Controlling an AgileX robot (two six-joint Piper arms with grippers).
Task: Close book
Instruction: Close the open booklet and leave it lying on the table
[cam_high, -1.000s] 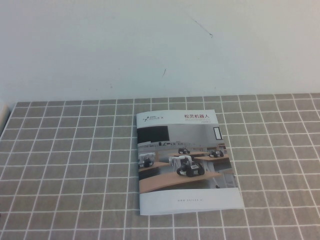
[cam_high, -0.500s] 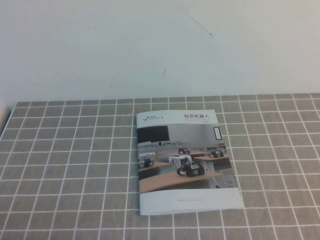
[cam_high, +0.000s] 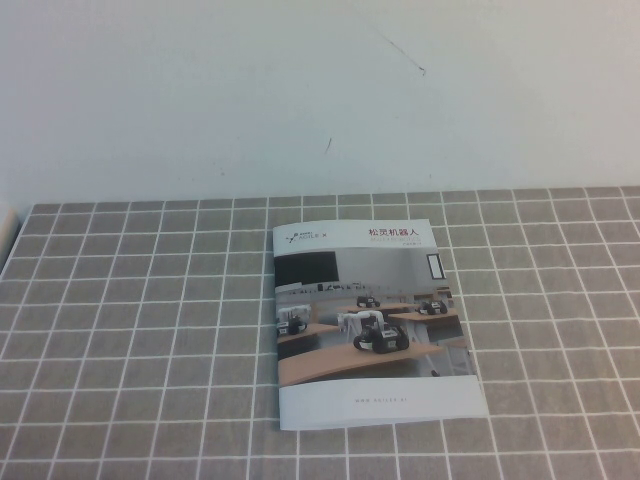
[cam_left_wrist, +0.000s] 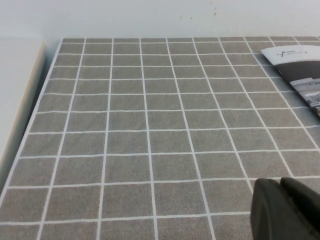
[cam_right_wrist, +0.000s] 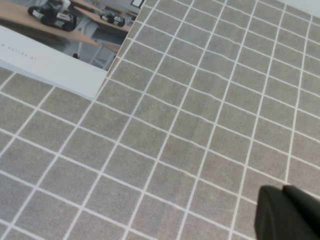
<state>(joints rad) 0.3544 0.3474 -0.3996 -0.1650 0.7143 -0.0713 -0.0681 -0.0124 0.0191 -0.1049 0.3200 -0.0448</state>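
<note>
The book (cam_high: 372, 322) lies flat and closed in the middle of the grey tiled mat, cover up, showing a photo of robots on desks and a red Chinese title. One corner of it shows in the left wrist view (cam_left_wrist: 295, 62) and another in the right wrist view (cam_right_wrist: 55, 42). Neither arm appears in the high view. My left gripper (cam_left_wrist: 281, 186) hovers over bare mat well away from the book, its two black fingers pressed together. My right gripper (cam_right_wrist: 284, 192) is likewise shut over bare mat, apart from the book's corner.
The grey tiled mat (cam_high: 140, 330) covers the table up to a white wall (cam_high: 320, 90) at the back. A pale table strip (cam_left_wrist: 17, 95) borders the mat's left edge.
</note>
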